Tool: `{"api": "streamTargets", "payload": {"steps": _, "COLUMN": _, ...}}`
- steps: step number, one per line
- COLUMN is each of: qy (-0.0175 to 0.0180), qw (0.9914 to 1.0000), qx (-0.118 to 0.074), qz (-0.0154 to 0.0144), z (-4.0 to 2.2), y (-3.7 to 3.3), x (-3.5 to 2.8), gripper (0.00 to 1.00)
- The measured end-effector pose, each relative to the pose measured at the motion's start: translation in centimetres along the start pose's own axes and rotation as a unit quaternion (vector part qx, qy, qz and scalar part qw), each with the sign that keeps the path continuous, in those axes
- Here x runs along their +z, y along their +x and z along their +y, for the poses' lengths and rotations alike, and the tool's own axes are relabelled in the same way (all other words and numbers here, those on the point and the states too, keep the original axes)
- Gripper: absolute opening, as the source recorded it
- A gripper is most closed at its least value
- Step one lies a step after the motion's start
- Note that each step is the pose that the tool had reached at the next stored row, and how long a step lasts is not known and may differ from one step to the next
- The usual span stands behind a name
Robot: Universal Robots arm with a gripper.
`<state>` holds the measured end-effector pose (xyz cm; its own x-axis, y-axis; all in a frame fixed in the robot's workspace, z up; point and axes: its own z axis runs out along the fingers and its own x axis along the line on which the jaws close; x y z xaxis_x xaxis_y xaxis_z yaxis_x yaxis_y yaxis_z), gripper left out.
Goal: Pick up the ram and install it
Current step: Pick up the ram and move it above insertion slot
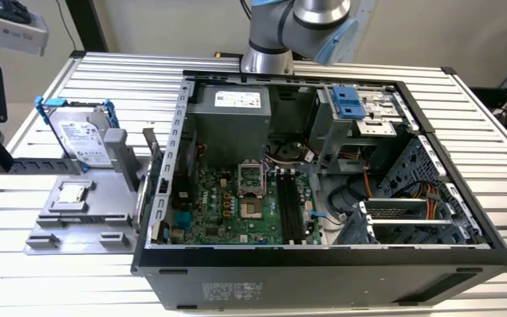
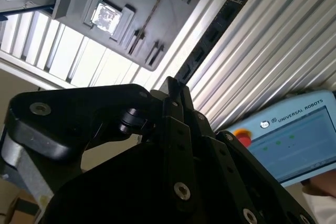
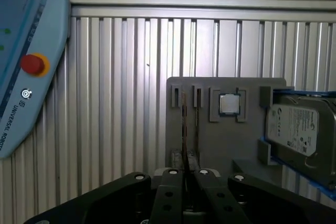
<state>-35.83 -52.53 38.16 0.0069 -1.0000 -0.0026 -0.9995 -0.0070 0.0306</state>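
The hand is clamped on the ram, a thin edge-on line in the first wrist view but a flat dark stick in the second wrist view, with the grey holder behind and, in the exterior view, the open computer case beyond.

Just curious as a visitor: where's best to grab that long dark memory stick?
Probably near one end, pinched across its flat faces, approaching square to its length: the long, narrow dark ram board is thin and flat. The black gripper appears shut on it that way.
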Motion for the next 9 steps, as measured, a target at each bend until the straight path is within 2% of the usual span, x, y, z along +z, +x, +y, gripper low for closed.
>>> {"api": "streamTargets", "payload": {"steps": 9, "qy": 0.0, "qw": 1.0, "qx": 0.0, "qz": 0.0, "z": 0.05, "y": 0.0, "x": -1.63, "gripper": 0.0}}
